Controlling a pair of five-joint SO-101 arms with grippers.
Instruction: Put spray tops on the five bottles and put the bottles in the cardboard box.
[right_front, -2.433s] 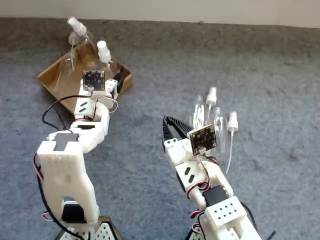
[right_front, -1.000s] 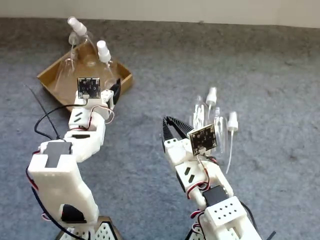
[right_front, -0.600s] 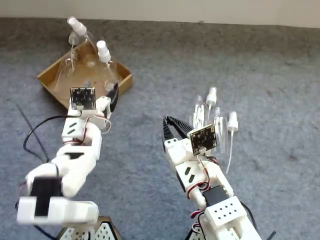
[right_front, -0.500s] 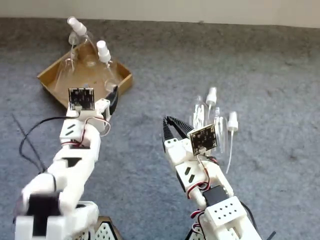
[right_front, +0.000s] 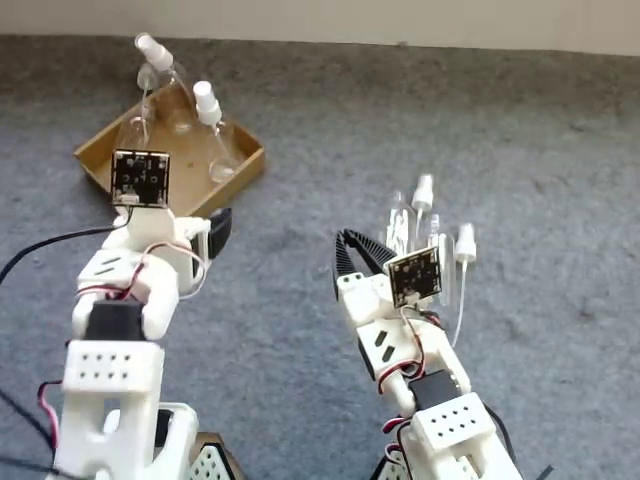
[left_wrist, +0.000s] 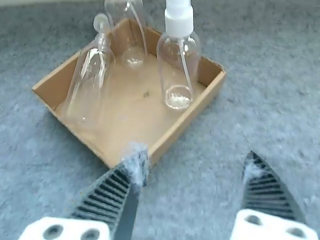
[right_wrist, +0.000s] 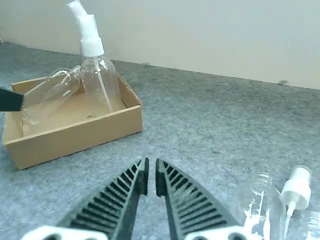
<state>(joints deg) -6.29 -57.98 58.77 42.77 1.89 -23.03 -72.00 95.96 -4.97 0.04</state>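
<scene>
Cardboard box, seen from above, sits toward the counter's far left corner holding three bottles, while two more bottles wait near the middle. In the left wrist view, the left gripper hangs just short of the box's corner, fingers wide apart. In the right wrist view, the right gripper has its fingers together, just beside those two bottles.

- Table with a grey, fuzzy, carpet-like top from edge to edge.
- Plain pale wall rising straight behind the far edge.
- Soft, even light; faint shadows only.
</scene>
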